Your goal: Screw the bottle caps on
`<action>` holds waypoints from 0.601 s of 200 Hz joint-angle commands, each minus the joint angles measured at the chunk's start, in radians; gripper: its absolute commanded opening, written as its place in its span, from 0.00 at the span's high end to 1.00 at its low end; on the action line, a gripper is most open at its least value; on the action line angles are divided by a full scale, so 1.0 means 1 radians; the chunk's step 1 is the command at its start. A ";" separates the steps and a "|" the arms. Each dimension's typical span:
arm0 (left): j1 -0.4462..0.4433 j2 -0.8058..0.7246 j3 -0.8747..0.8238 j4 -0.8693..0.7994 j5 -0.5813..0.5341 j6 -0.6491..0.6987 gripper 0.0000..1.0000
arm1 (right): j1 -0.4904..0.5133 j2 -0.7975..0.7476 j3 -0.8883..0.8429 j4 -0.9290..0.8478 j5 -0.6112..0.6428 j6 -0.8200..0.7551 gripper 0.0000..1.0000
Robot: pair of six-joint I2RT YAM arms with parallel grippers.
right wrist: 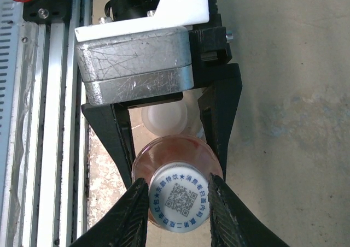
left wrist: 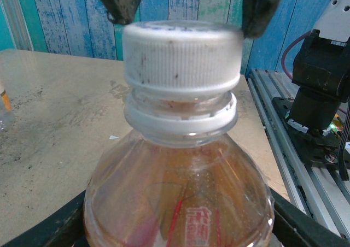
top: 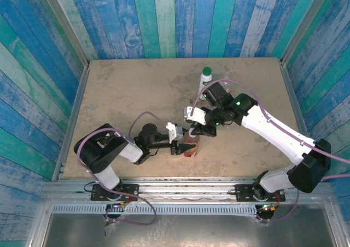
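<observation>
The amber drink bottle [top: 191, 147] stands upright near the front middle of the table. My left gripper [top: 182, 143] is shut on its body; its black fingers [right wrist: 220, 113] flank the bottle from both sides. A pale grey cap [left wrist: 181, 54] with a printed code on top [right wrist: 179, 204] sits on the bottle's neck. My right gripper [right wrist: 179, 210] comes down from above and is still open over that cap, its fingertips [left wrist: 121, 1] not yet pressed against the cap's ribbed rim. The white bottle [top: 205, 82] stands at the back with a dark green cap [top: 206, 71] on it.
A pale translucent round thing [right wrist: 164, 120] lies on the table just behind the amber bottle, between the left fingers. Metal rails [right wrist: 38, 148] run along the near table edge. Blue plank walls [top: 164, 17] close in the table on three sides.
</observation>
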 commanded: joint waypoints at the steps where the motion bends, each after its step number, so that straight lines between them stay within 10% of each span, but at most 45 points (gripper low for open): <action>1: -0.005 -0.022 -0.011 -0.096 0.008 -0.005 0.38 | 0.006 0.026 0.018 -0.046 -0.015 -0.015 0.66; 120: -0.005 -0.019 0.001 -0.091 -0.012 -0.011 0.38 | 0.011 0.031 0.011 -0.061 0.004 0.023 0.73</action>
